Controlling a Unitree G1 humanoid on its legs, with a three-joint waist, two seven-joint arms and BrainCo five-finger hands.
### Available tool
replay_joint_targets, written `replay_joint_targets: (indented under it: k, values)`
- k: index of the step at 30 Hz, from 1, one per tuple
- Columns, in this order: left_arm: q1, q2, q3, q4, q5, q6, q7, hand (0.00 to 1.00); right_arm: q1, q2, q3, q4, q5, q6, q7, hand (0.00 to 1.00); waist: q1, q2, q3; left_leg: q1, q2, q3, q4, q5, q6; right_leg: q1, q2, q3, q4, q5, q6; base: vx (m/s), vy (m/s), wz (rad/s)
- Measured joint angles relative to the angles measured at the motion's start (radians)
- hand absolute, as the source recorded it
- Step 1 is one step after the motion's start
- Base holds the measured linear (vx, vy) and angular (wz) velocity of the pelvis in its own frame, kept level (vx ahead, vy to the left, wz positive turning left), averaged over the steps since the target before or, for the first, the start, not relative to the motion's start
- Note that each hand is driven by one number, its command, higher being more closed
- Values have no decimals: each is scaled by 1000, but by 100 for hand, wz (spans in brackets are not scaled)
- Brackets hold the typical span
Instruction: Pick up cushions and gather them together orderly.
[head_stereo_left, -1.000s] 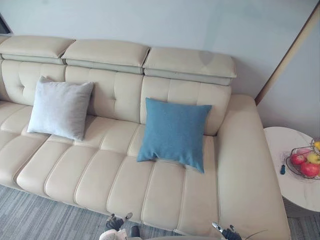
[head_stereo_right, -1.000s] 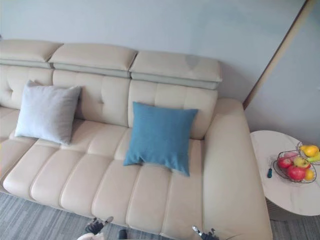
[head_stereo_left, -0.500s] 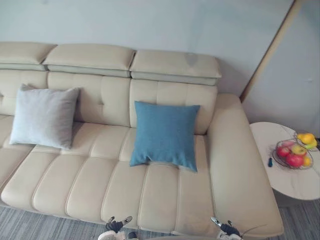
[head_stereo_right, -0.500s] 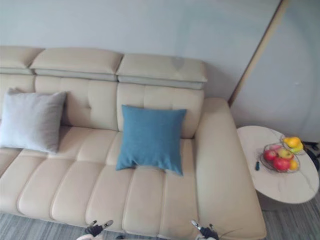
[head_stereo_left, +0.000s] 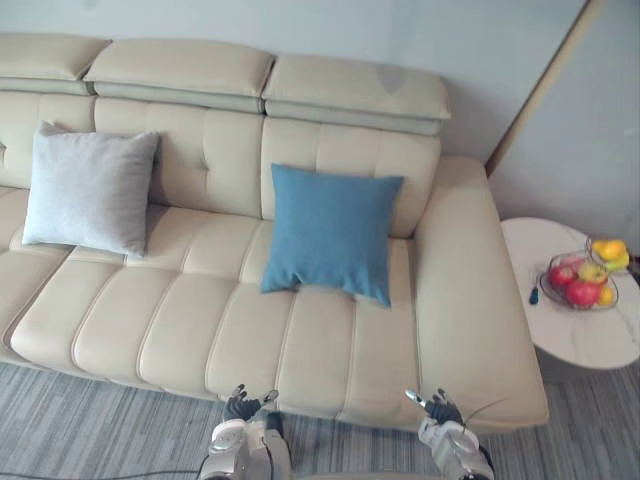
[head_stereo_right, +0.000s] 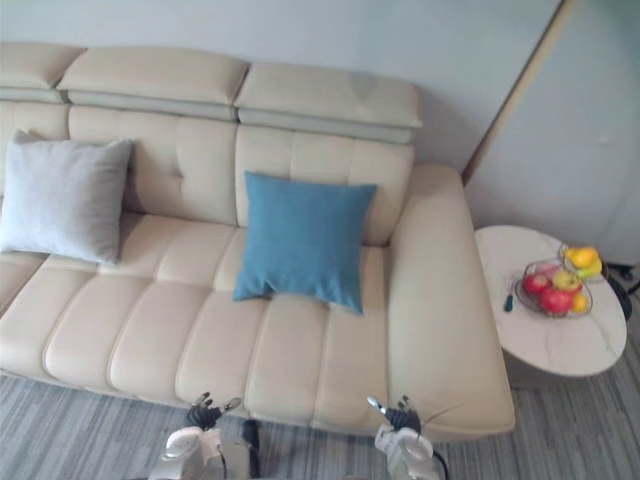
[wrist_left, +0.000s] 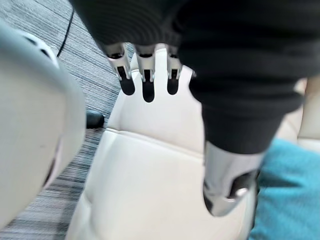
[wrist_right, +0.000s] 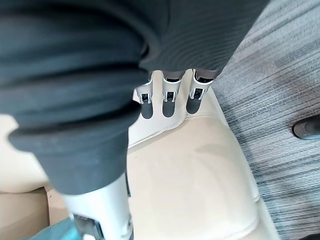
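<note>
A grey cushion (head_stereo_left: 90, 190) leans on the backrest of the sofa (head_stereo_left: 200, 330) at far left, where the sofa's end is cut off. The left hand (head_stereo_left: 243, 407) hovers at the near seat edge, fingers straight and empty. The blue cushion (head_stereo_left: 330, 232) leans near the right armrest, with bare seat between the two cushions. The right hand (head_stereo_left: 437, 408), also loosely spread and empty, is near the right armrest.

a cream sofa (head_stereo_left: 200, 320) stands on a grey striped carpet (head_stereo_left: 90, 425). two cushions rest on its seat, each leaning against the backrest. the grey cushion (head_stereo_left: 88, 190) is toward the left end and the blue cushion (head_stereo_left: 330, 232) is right of the middle, near the right armrest, the two well apart. beside that armrest stands a round pale table (head_stereo_left: 580, 335). it carries a wire basket (head_stereo_left: 580, 283) of fruit, with a small dark object (head_stereo_left: 534, 296) just beside it.
</note>
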Motion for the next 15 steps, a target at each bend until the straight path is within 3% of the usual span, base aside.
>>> replay_joint_targets:
  k: [1,3,4,5,6,9,10,11,12,13,15]
  values:
    - [10,3,-12,0,0,0,-1,0,20,-2,-2,16,1,1,-5,0,-2,-3,-2,18,-1,-9,-56,31,-17,-7,-1,-18,-4,12,-13,-237,-56,21]
    - [8,0,-9,-11,1,0,-3,0,34,0,-9,31,2,8,-10,0,-4,-6,-2,2,2,-35,16,-5,6,-21,-5,-31,-10,32,-25,-189,-1,11]
    - [10,-1,-5,-13,1,0,-3,0,39,-6,-11,32,2,11,-11,0,-5,-9,-2,-6,1,-42,136,-89,18,-33,-22,-32,-12,51,-22,-150,66,1]
    - [10,-2,-5,-13,1,0,-3,0,40,-6,-12,32,2,11,-12,0,-6,-10,-1,-5,1,-46,168,-113,16,-36,-26,-32,-13,56,-19,-178,126,0]
    - [11,-4,-4,-12,0,0,-3,0,50,-6,-19,31,2,10,-12,0,-6,-13,-2,4,2,-60,261,-178,5,-45,-42,-22,-14,68,-7,-101,125,-2]
    - [24,-12,-2,-9,0,1,-4,0,73,-1,-40,32,2,11,-8,0,-10,-1,-9,63,9,-84,333,-282,-18,-49,-67,-14,-23,95,33,-110,263,0]
    - [31,-19,-2,-7,0,3,-5,0,77,-1,-62,35,2,13,-5,0,-18,16,-23,90,-2,-72,255,-316,-26,-46,-67,-13,-51,116,58,-94,291,3]
    - [35,-11,-1,-4,0,3,-5,0,80,12,-66,42,2,18,-4,0,-23,5,-33,108,-23,-66,194,-325,-16,-46,-75,-13,-67,129,69,-56,261,-1]
    - [43,21,-1,-1,0,4,-3,0,83,42,-80,63,2,26,5,0,-25,-30,-51,133,-68,-47,102,-276,3,-51,-109,-12,-93,151,61,-44,201,-6]
    - [53,42,-3,13,0,6,-3,0,95,52,-83,70,2,31,6,0,-30,-48,-64,167,-98,-40,25,-233,19,-42,-117,-13,-119,172,48,-45,180,-8]
    - [57,53,-4,23,1,7,-3,0,102,49,-102,72,2,31,5,0,-40,-49,-70,180,-123,-41,-3,-219,34,-22,-111,-19,-135,179,54,-55,131,2]
